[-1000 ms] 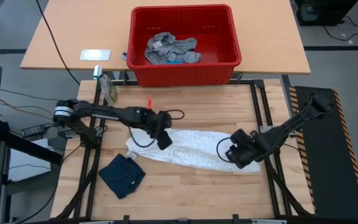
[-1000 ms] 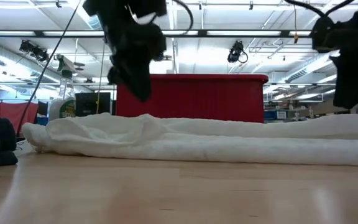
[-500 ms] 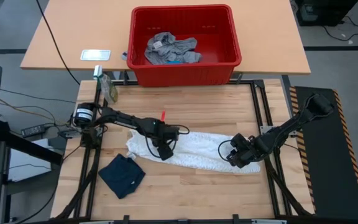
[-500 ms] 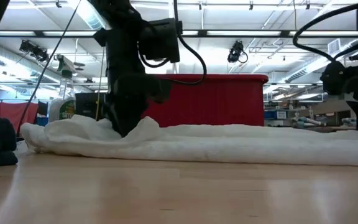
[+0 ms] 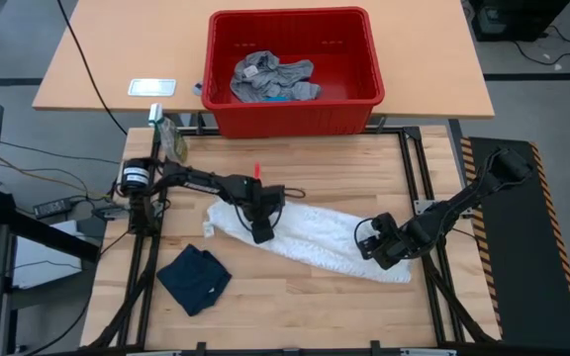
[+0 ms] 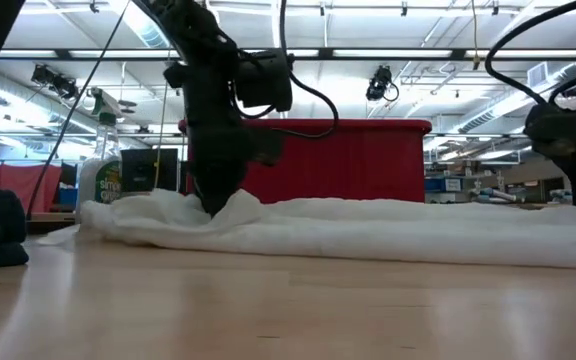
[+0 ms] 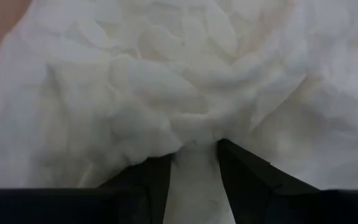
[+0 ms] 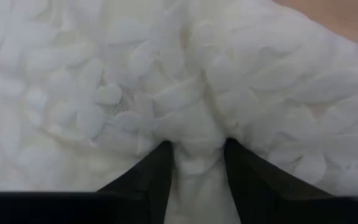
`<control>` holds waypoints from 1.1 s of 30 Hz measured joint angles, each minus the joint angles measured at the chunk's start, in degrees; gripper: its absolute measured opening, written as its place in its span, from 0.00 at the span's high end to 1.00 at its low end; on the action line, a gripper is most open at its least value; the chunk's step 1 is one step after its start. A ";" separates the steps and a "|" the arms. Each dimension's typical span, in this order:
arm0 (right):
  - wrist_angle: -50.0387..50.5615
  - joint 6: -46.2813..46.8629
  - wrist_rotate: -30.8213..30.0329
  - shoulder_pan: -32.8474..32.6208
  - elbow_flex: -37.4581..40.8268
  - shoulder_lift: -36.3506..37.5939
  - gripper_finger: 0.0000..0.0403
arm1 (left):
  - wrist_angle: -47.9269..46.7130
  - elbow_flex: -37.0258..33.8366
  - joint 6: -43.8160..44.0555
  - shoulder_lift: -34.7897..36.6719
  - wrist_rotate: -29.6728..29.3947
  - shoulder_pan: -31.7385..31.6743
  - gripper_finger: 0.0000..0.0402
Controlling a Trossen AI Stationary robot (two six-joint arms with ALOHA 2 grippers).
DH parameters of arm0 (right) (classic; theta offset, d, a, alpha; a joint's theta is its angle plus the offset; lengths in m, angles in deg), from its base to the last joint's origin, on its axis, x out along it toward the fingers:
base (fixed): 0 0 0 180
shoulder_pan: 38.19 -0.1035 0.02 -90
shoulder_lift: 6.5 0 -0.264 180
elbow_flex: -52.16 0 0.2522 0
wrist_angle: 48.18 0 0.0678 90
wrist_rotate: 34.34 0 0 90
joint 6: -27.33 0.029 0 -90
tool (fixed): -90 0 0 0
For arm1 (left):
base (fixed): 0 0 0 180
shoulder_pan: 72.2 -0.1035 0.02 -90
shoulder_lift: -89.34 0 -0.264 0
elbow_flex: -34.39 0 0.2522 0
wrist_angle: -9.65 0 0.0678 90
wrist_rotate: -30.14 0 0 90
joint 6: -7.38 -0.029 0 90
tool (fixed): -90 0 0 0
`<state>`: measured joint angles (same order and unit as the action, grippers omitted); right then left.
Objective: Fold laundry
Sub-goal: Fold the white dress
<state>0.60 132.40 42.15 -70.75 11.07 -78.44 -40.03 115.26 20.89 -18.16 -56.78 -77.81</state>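
Note:
A long white garment (image 5: 310, 237) lies spread across the middle of the wooden table, running from left to right. My left gripper (image 5: 262, 233) points down onto its left part and is part open around a bunch of the cloth (image 7: 194, 158). At the garment's right end my right gripper (image 5: 373, 247) also points down and is closing on cloth (image 8: 194, 155). A dark navy garment (image 5: 194, 279) lies folded near the front left. A grey garment (image 5: 270, 79) lies in the red basket (image 5: 364, 99). My left gripper is part open around a raised ridge of the white cloth (image 7: 194, 140), coming from above and pointing down. How many layers it has, I cannot tell. The garment lies on the table, puckered toward the fingers (image 6: 230, 205). My right gripper is closing around a small gathered fold of the white garment (image 8: 194, 140) near its right end, from above. The cloth wrinkles in toward the fingers and rests on the table; the number of layers cannot be told.
The red basket stands on the lighter table beyond the far edge. A white card (image 5: 152, 87) and a small bottle (image 5: 171, 138) sit at the far left. Bare wood shows along the table's front edge (image 5: 295, 316).
My left gripper has come down onto the garment's left part; cloth has bunched up beside it. My right gripper has sunk onto the garment's right end. The garment's left end has drawn slightly toward the far edge.

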 joint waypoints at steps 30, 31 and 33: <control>-20.49 -9.13 5.65 -2.44 -35.51 -27.94 0.71 | -11.14 14.73 -9.90 6.20 -3.37 2.53 0.64; -18.42 -13.31 5.21 -2.44 -36.75 -26.91 0.71 | -10.80 14.73 -8.89 7.04 -3.38 4.40 0.64; -14.32 -22.51 3.94 -2.44 -38.49 -24.69 0.71 | -8.92 14.73 -7.25 8.65 -3.41 8.72 0.64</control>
<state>-13.73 109.89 46.09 -73.20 -27.41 -103.13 -48.95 129.99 13.64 -9.51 -60.18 -69.09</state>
